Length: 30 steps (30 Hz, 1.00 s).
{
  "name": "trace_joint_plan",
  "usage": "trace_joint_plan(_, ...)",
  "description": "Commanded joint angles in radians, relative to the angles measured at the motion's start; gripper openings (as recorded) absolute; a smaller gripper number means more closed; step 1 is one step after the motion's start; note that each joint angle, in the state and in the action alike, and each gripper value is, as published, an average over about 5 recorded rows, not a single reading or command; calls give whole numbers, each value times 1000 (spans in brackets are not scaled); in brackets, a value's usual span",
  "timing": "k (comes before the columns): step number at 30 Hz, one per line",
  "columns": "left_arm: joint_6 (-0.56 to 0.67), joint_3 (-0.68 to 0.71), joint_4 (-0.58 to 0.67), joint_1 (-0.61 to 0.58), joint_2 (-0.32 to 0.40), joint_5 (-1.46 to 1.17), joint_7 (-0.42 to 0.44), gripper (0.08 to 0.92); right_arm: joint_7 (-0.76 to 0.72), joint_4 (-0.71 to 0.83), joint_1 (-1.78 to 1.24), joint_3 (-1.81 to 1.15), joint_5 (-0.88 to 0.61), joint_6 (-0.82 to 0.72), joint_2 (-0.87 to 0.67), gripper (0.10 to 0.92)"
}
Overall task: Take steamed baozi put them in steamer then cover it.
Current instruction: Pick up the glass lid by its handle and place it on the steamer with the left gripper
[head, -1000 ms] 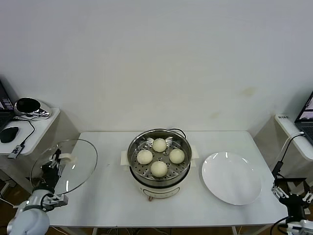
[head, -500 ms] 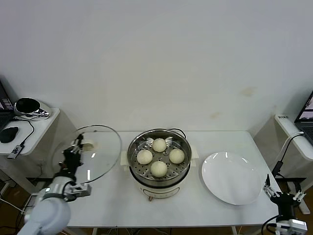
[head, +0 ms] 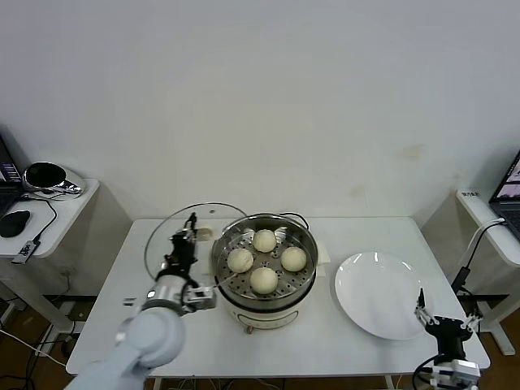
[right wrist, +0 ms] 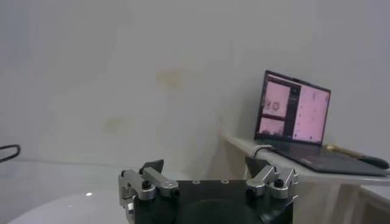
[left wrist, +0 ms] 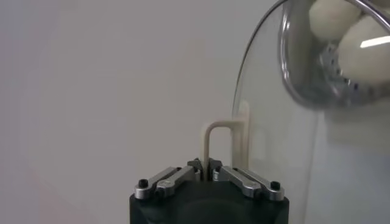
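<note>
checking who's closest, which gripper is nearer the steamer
Left. The left gripper, holding the glass lid, is beside the steamer; the right gripper hangs beyond the white plate.

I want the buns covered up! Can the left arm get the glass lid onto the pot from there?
Probably yes. The left tool is shut on the cover's handle, and the cover already overlaps the steamer rim. Nothing stands between them; the right tool waits far off.

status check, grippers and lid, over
Left gripper shut on cover handle, beside steamer. Right gripper open, idle by plate. Four baozi loaded. Nothing in the way.
</note>
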State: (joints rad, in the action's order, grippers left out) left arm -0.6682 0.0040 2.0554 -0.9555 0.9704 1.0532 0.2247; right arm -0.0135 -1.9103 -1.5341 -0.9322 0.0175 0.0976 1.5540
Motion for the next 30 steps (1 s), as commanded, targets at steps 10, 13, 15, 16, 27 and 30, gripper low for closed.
trace_joint_plan(10,-62,232,-158,150,289,263,120,142,1,16,5,22,38,9,11,823)
trace_joint_plan(13,-62,233,-166,145,302,270,119,142,1,21,5,23,37,11,11,823)
trace_joint_plan(15,-60,233,-171,141,309,276,117,142,1,24,5,24,37,12,10,823)
trace_joint_plan(16,-59,233,-175,139,313,279,114,142,1,25,5,24,38,13,10,823)
trace_joint_plan(27,-41,233,-216,124,348,304,86,142,2,24,-3,41,47,18,11,823)
trace_joint_plan(30,-37,234,-227,117,352,309,78,142,2,25,-5,43,48,21,10,823)
